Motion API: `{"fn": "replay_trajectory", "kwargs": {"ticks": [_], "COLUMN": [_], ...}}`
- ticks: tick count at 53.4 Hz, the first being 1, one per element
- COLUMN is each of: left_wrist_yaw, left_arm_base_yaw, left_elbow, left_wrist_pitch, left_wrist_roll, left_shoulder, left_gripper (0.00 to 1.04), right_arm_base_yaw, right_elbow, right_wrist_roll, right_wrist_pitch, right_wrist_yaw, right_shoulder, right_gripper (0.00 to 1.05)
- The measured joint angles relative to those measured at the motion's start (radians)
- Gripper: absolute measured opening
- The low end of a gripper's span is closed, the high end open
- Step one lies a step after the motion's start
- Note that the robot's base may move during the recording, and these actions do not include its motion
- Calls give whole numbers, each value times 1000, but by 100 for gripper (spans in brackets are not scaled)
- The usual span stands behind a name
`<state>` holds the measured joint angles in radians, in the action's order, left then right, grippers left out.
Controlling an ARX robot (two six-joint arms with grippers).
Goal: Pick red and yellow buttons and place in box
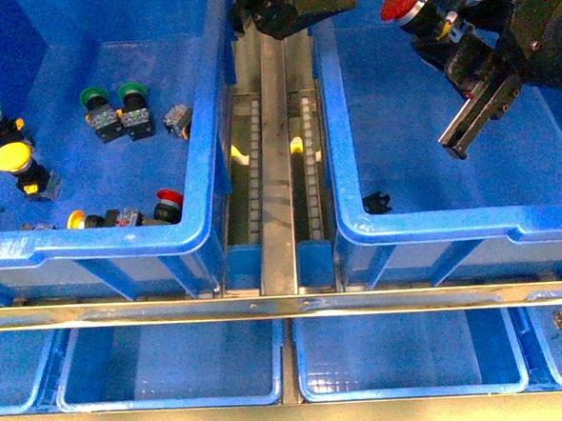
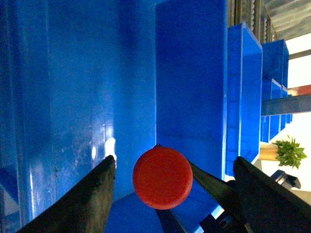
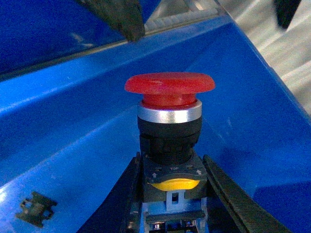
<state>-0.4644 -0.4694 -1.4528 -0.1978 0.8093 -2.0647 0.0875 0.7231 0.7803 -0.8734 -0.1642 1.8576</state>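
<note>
The right tool is closed snugly on the blocky body of a red button, the sound place to hold it: likely light, rigid, its smooth domed cap slippery. Beneath the tool lies the box, the button not yet released; farther off, the left tool gapes wide, gripping nothing.

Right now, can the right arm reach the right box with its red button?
Likely yes: the right gripper, shut on the red button, hangs above the open box; only a small black scrap lies inside.
</note>
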Motion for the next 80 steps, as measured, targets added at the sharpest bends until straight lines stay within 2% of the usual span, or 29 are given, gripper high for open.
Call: {"fn": "replay_trajectory", "kwargs": {"ticks": [7, 12, 29, 38, 43, 57, 72, 77, 80], "left_wrist_yaw": [10, 19, 154, 334, 382, 435, 436, 439, 385], "left_arm_base_yaw": [15, 27, 81, 141, 213, 427, 578, 596, 605], "left_elbow": [25, 64, 266, 462, 612, 858, 960, 978, 1030], "left_wrist_pitch": [-6, -15, -9, -94, -122, -15, 61, 45, -110], "left_wrist_roll": [-1, -6, -117, -326, -460, -564, -551, -558, -605], "left_shoulder": [21, 44, 197, 374, 509, 798, 977, 995, 990], "left_gripper": [99, 97, 97, 97, 97, 97, 97, 97, 90], "right_arm_base_yaw": [-2, -3, -27, -68, -89, -98, -81, -74, -69], "right_elbow": [0, 0, 0, -1, -14, -62, -98, -110, -116], "right_wrist_roll": [-2, -3, -3, -36, -75, -164, -265, -287, -292], "right_wrist_pitch": [4, 5, 10, 27, 51, 112, 197, 213, 218], "right_wrist_yaw": [0, 0, 17, 38, 44, 52, 92, 97, 97], "right_shoulder": [0, 0, 0, -9, -54, -184, -306, -337, -348], "right_gripper": [27, 27, 27, 27, 27, 27, 27, 27, 27]}}
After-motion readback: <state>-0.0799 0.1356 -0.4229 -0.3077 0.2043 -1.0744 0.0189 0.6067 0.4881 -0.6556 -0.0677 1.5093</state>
